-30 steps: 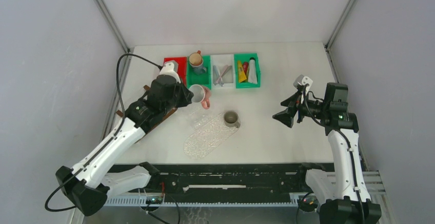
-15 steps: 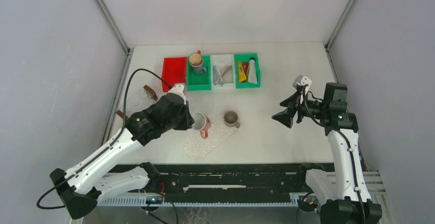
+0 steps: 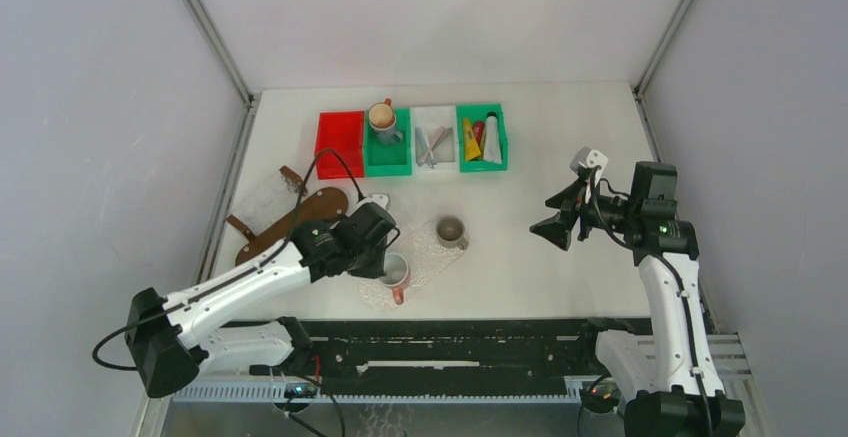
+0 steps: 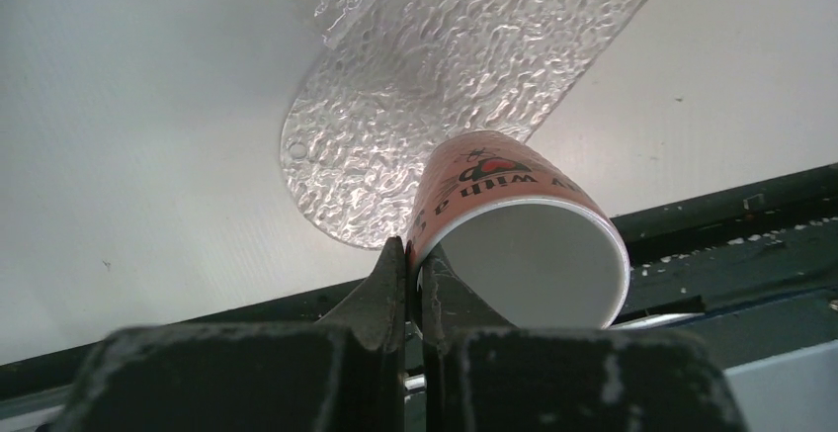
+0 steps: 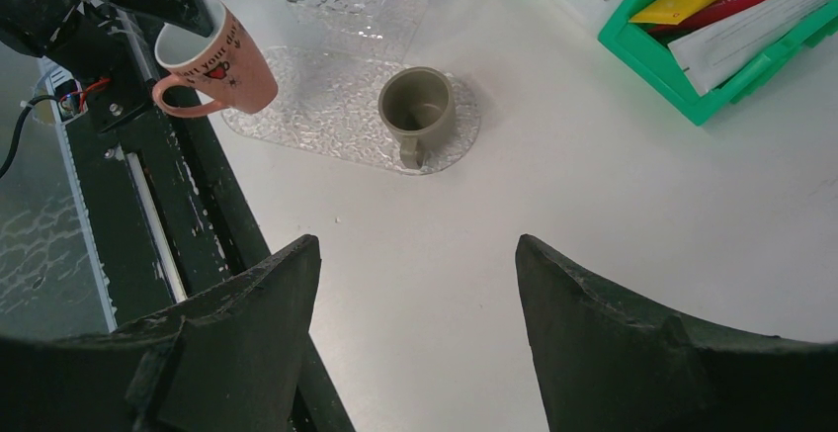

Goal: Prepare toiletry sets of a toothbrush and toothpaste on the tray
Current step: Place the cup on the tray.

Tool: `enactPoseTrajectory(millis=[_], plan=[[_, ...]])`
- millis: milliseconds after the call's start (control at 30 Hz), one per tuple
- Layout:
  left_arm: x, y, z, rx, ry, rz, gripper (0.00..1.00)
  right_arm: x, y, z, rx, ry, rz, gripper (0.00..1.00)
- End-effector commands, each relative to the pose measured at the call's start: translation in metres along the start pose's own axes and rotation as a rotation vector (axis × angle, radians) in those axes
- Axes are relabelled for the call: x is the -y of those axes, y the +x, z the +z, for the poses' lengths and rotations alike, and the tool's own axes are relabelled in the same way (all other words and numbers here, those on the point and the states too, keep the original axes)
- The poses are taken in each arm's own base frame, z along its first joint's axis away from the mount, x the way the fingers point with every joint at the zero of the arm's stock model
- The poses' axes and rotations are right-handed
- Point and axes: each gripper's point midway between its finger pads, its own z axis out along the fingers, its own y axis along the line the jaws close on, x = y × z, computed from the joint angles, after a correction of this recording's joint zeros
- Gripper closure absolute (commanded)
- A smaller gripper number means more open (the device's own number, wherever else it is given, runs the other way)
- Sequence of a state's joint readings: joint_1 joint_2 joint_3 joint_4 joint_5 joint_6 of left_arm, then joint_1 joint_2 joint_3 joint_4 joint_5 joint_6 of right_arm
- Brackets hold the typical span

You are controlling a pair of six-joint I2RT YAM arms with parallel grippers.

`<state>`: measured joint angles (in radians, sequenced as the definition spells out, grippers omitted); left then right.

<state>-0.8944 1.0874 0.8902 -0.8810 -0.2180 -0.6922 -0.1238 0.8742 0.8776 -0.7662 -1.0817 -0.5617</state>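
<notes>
At the near left, the left pincer (image 4: 413,266) is pinched tight on the rim of a pink mug (image 4: 494,185), one finger inside and one outside; the mug hangs tilted over the near end of the clear textured tray (image 3: 425,257), its handle pointing near; whether it touches the tray cannot be told. On the tray's far right end an olive mug (image 3: 451,231) stands upright, well apart from the pink one. To the right, the right pincer (image 5: 415,254) hovers above the bare surface (image 3: 540,137) with its fingers spread wide and nothing between them. At the left a brown paddle-shaped board (image 3: 290,222) lies on the surface. At the far side four bins stand in a row, touching; from left to right a red bin (image 3: 340,137), a green bin (image 3: 388,157) with a mug (image 3: 382,119) in it, a white bin (image 3: 433,114) holding the toothbrushes (image 3: 431,144), and a second green bin (image 3: 481,165) holding a yellow tube (image 3: 469,141), a red tube (image 3: 478,132) and a white tube (image 3: 491,142) side by side; no toothbrush or tube lies on the tray.
</notes>
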Motion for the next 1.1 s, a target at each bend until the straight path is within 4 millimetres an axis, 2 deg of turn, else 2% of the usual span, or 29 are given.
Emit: enactPoseTrajectory(millis=[0, 367, 500, 567, 667, 767, 800, 933, 1067], plan=[[-0.003, -0.003, 0.009, 0.028, -0.039, -0.003, 1.0, -0.002, -0.005, 0.0, 0.021, -0.006, -0.038, 0.2], [-0.02, 0.015, 0.03, -0.024, -0.125, 0.012, 0.99, -0.003, -0.005, 0.0, 0.022, -0.008, -0.039, 0.2], [-0.026, 0.019, 0.034, -0.032, -0.157, 0.001, 0.95, -0.003, -0.005, 0.0, 0.022, -0.008, -0.041, 0.2], [-0.028, 0.019, 0.034, -0.031, -0.166, -0.005, 0.91, -0.003, -0.005, 0.0, 0.021, -0.009, -0.04, 0.2], [-0.03, 0.018, 0.033, -0.03, -0.175, -0.018, 0.75, -0.003, -0.005, 0.0, 0.021, -0.01, -0.041, 0.2], [-0.031, 0.017, 0.032, -0.034, -0.177, -0.027, 0.67, -0.003, -0.005, 0.0, 0.021, -0.01, -0.04, 0.2], [-0.031, 0.016, 0.031, -0.032, -0.18, -0.031, 0.61, -0.003, -0.005, 0.0, 0.021, -0.009, -0.041, 0.2], [-0.028, 0.01, 0.026, -0.016, -0.167, -0.042, 0.57, -0.003, -0.005, 0.0, 0.022, -0.009, -0.042, 0.2], [-0.024, 0.0, 0.012, 0.011, -0.143, -0.044, 0.56, -0.003, -0.005, 0.0, 0.022, -0.01, -0.043, 0.2]])
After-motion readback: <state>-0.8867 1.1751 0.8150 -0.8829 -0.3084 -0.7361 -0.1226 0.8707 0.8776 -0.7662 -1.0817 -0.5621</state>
